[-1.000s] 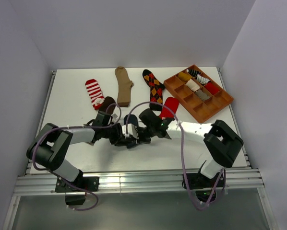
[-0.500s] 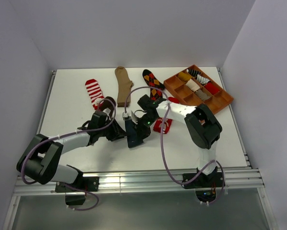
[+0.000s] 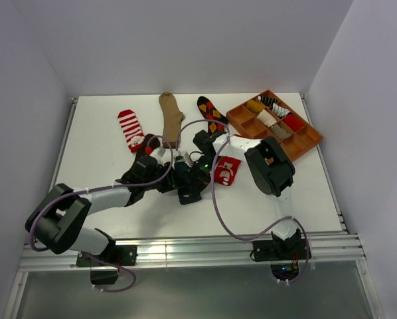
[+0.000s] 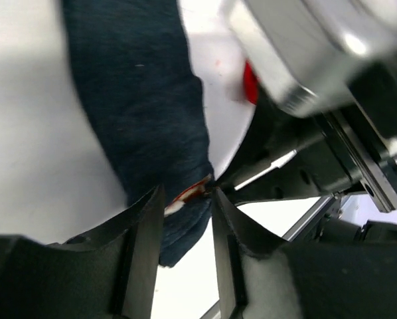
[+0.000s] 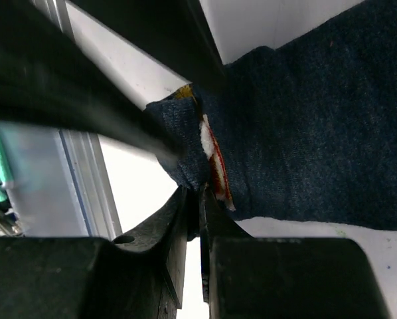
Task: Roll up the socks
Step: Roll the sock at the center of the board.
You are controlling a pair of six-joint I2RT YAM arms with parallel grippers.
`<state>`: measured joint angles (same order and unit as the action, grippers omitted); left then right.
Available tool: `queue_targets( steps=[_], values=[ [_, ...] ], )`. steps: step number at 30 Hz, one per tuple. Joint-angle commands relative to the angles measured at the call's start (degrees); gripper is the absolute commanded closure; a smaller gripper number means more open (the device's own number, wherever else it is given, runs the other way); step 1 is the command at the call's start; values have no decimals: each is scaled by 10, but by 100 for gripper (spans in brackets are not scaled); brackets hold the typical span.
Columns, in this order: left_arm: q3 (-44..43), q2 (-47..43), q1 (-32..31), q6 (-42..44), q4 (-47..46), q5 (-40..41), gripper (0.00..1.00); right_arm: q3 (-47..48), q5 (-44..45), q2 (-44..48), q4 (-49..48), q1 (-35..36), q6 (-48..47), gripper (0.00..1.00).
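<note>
Right wrist view — right claw (image 5: 193, 193) pressed together, pinching folded end of navy sock (image 5: 305, 133) at fingertips; left claw (image 4: 185, 203) half spread astride same end. Roll judged barely started; tan sock (image 3: 170, 116) and argyle sock (image 3: 212, 114) flat beyond both claws — yet to roll.

No text, label, brand, number or sign can be read in any view.

- Red sock (image 3: 226, 170), on the table just left of and nearer than the wooden tray (image 3: 305, 143), carries a white marking. It is too small to tell whether this is a picture or lettering.
- Navy sock (image 4: 145, 113), further left of the tray, shows a red-and-white patch at its folded edge in both wrist views. The patch is blurred and no characters can be made out.
</note>
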<state>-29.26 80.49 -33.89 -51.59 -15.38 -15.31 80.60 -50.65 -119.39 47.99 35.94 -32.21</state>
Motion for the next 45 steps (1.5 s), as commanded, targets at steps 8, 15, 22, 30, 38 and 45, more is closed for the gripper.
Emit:
queue_targets(
  steps=[8, 15, 22, 30, 38, 45],
  values=[
    [46, 50, -48, 51, -167, -25, 54, 69, -25, -57, 55, -13, 28, 87],
    [67, 77, -61, 70, -209, -36, 53, 98, -34, -86, 77, -24, 35, 87],
    [76, 92, -62, 67, -219, -43, 62, 102, -30, -89, 70, -26, 53, 87],
    [66, 128, -61, 51, -194, -63, 86, 85, -19, -69, 47, -29, 65, 78],
    [24, 172, -45, -3, -109, -103, 100, 24, 38, 35, -35, -50, 72, 47],
    [-33, 201, -9, -25, 42, -139, 100, -39, 89, 127, -96, -93, 67, 45]
  ],
)
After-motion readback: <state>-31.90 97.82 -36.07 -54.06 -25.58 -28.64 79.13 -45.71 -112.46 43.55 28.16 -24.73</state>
